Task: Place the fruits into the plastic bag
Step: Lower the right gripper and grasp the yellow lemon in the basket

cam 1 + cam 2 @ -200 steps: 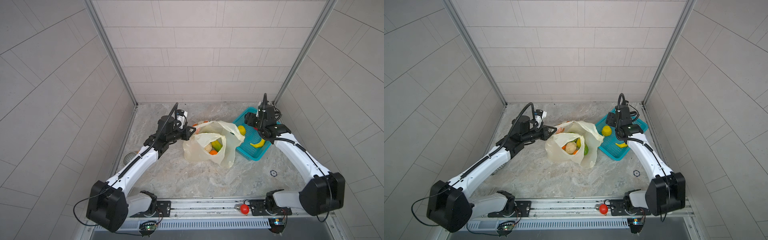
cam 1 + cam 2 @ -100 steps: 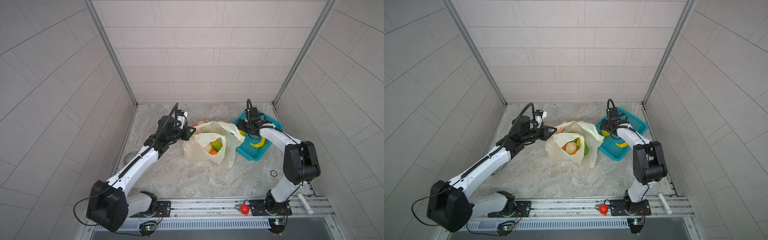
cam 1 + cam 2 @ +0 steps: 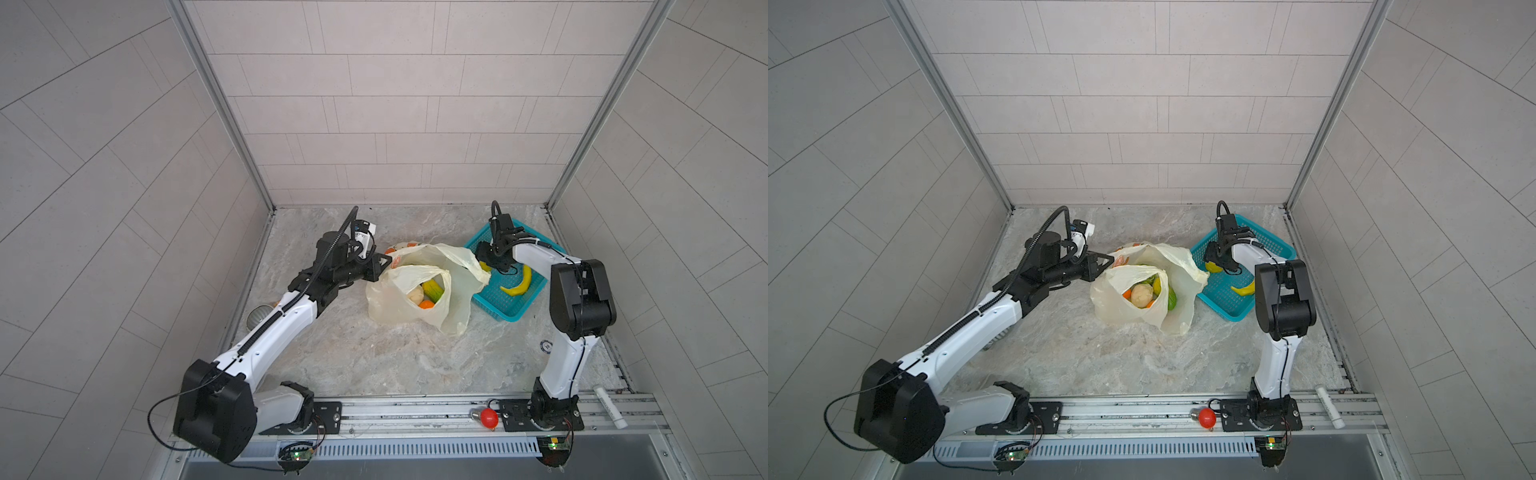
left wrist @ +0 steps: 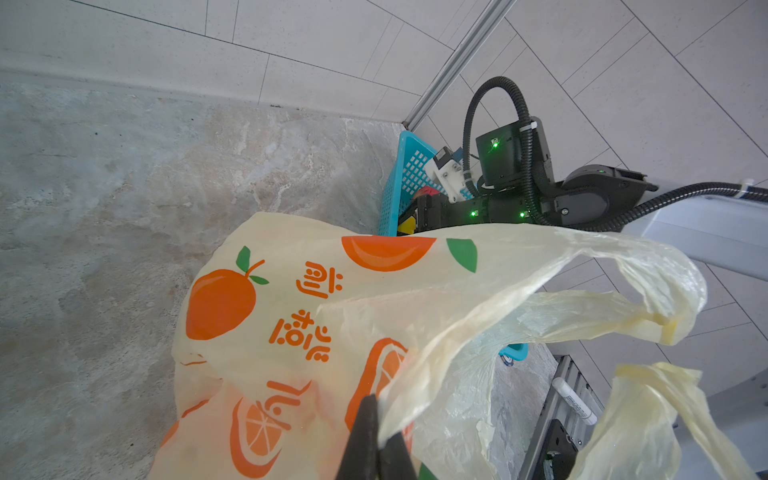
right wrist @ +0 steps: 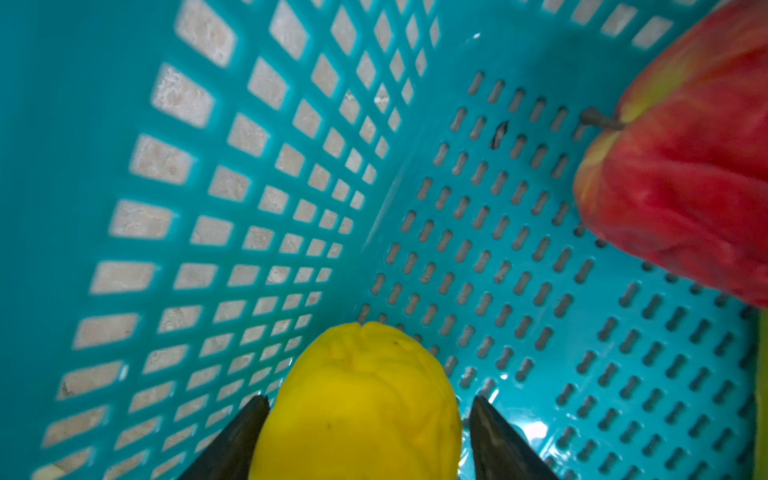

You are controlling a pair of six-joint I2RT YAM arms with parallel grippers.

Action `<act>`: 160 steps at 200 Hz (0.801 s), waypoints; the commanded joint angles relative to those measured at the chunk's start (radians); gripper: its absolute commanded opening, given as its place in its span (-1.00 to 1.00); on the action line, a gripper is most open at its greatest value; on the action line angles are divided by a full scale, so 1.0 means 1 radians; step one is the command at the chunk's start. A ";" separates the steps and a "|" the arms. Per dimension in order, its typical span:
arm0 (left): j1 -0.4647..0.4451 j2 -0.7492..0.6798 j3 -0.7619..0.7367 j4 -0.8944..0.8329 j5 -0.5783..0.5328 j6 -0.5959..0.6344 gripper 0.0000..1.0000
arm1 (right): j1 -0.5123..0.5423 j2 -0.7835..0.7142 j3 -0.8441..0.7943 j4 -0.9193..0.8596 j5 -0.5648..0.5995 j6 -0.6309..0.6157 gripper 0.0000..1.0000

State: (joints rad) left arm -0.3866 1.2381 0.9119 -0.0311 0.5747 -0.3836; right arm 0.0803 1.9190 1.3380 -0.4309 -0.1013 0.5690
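The lemon [image 5: 357, 365] lies in the teal basket [image 5: 249, 208] between the spread fingers of the right hand [image 5: 369, 401], near a banana [image 3: 517, 282]. Other fruits [image 3: 430, 291] sit in the plastic bag [image 3: 399, 309] on the counter [image 3: 374, 357]; the left hand [image 4: 379, 419] pinches its rim.

My paired top views looked down on everything, left wrist close against the plastic bag [image 4: 291, 316], right wrist inside the basket [image 5: 249, 199].
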 commanded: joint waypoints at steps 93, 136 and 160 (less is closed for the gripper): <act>-0.005 0.011 0.004 0.020 -0.004 0.001 -1.00 | 0.001 -0.100 -0.072 0.007 0.101 0.003 -0.13; -0.005 0.010 -0.004 0.031 -0.007 -0.012 -1.00 | 0.002 -0.322 -0.085 -0.029 0.073 0.008 -0.13; -0.005 0.009 -0.006 0.031 -0.008 -0.012 -1.00 | 0.004 -0.481 -0.062 -0.015 -0.018 -0.027 -0.19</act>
State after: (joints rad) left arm -0.3866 1.2446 0.9119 -0.0261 0.5735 -0.3920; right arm 0.0803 1.5929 1.2407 -0.4477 -0.0536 0.5648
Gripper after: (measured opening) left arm 0.056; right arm 0.552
